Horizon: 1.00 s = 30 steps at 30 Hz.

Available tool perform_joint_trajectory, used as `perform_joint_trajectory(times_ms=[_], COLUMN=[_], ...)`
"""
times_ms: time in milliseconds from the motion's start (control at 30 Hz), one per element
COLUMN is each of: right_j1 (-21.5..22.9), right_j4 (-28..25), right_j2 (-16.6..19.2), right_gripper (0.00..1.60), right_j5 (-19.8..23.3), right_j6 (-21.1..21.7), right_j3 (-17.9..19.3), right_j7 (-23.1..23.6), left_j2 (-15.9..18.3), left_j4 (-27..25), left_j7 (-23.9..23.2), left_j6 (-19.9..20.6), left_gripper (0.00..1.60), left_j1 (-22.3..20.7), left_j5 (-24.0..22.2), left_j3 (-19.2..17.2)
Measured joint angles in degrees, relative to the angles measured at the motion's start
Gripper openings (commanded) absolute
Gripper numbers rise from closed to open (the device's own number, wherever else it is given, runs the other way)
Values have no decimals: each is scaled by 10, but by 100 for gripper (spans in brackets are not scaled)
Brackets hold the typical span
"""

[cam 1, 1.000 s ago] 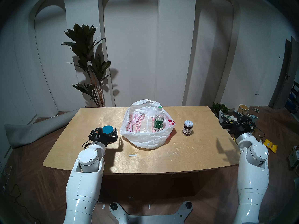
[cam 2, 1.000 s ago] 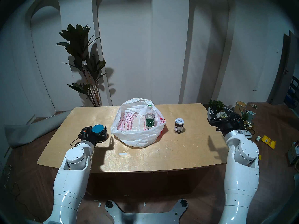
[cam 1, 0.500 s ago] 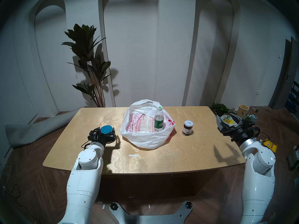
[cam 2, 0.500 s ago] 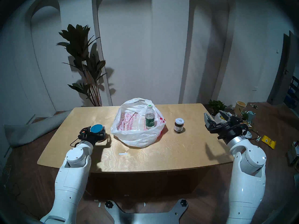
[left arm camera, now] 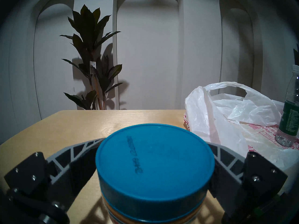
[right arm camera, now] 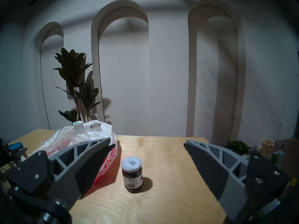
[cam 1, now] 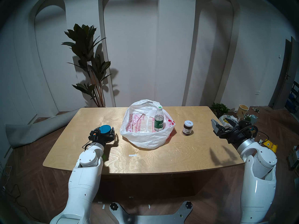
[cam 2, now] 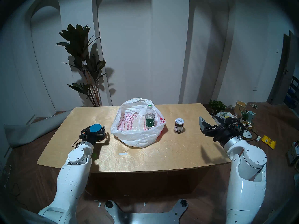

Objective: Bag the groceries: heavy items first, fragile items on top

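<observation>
— What do the robot's arms look like?
— Glossy white shells with small dark screws, round white joint caps and silver wrist collars.
— And the ends?
— The left gripper [cam 1: 105, 132] and right gripper [cam 1: 224, 124] are black, with grey ribbed, truss-patterned fingers [right arm camera: 84, 157], silver screw heads, black cables; an orange connector on the left.

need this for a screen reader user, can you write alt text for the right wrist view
The right tool, open and empty, hangs over a wooden table facing a small dark jar with a white lid. To the left, a white plastic bag holds an upright water bottle.
</observation>
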Motion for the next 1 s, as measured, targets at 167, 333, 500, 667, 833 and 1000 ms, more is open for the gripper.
perform_joint_trajectory(times_ms=[167, 333, 500, 667, 833, 1000], right_j1=[7, 12, 17, 21, 22, 20], right_j4=[1, 1, 4, 4, 4, 6], right_j2=[-3, -6, -10, -14, -19, -24], right_gripper=[160, 160, 160, 160, 160, 160], right_j5=[-16, -24, -31, -36, -37, -35], right_j6=[11, 13, 10, 8, 7, 7], right_j3=[-11, -16, -21, -27, -35, -44], right_j7=[-18, -28, -39, -46, -49, -51], left_j2=[5, 7, 7, 10, 19, 28], left_j4=[41, 55, 59, 48, 25, -1], left_j7=[-8, -13, -17, -17, -30, -56], left_j6=[-25, -34, -43, -51, -56, -63], left_gripper=[8, 0, 0, 0, 0, 0], left_j1=[-26, -35, -36, -31, -30, -45], left_j5=[-5, -9, -15, -14, -6, 2], left_j3=[-1, -3, -6, -8, -6, 12])
